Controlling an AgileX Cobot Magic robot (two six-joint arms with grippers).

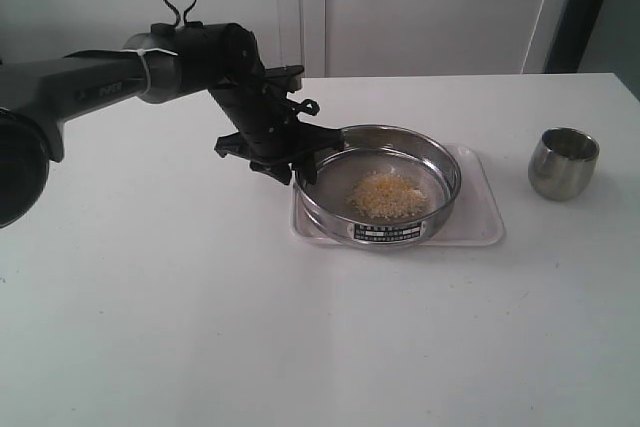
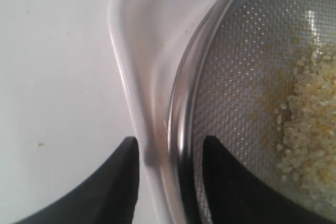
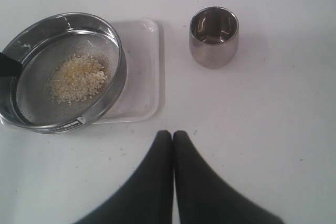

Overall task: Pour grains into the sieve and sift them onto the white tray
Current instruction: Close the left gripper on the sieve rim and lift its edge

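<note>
Steel rim of the sieve passes between the parted jaws of the left gripper, one finger inside the sieve, one outside, not yet clamped. The grains lie heaped in the sieve, itself on the white tray; the right gripper, closed and empty, hangs well apart

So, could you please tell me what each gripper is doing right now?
Left gripper: open, straddling the sieve rim.
Right gripper: shut, holding nothing.
</note>
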